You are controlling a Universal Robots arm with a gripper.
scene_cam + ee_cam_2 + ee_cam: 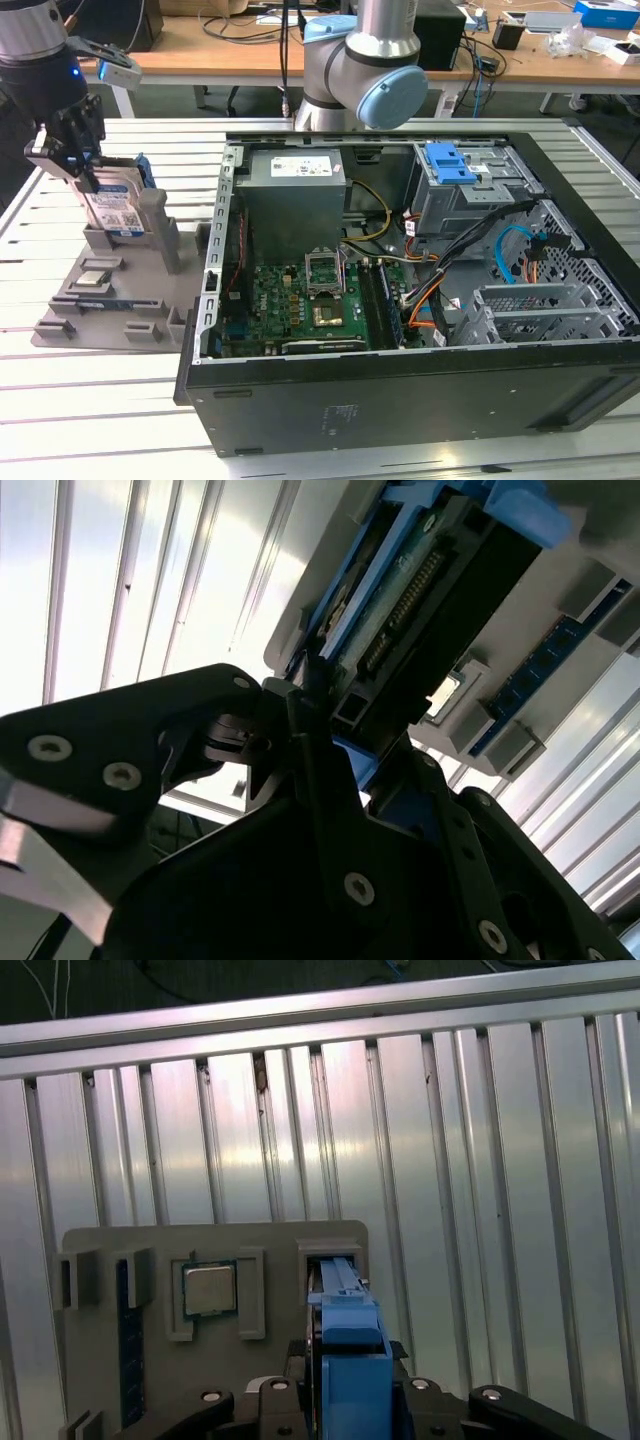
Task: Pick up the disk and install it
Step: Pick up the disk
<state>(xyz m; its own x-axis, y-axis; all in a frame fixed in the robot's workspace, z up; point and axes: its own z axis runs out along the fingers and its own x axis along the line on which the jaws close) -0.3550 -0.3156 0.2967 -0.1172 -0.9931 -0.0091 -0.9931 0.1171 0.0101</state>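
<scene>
The disk (118, 208) stands on edge in a slot of the grey holder (120, 318) at the exterior view's left, its white-and-blue label showing and blue rails along its sides. My gripper (82, 165) comes down from above and is shut on the disk's upper end. In the first wrist view the disk's blue rail (352, 1345) runs between my black fingers (240, 1402), above the holder's slot (330, 1250). In the second wrist view the disk's connector edge (415, 600) sits just past my gripper (325, 745).
A small square silver chip (93, 280) (210, 1288) lies in the holder beside the disk's slot. The open computer case (400, 385) fills the exterior view's right, with a blue-topped drive bay (448, 162) at its back. The arm's base (365, 70) stands behind the case.
</scene>
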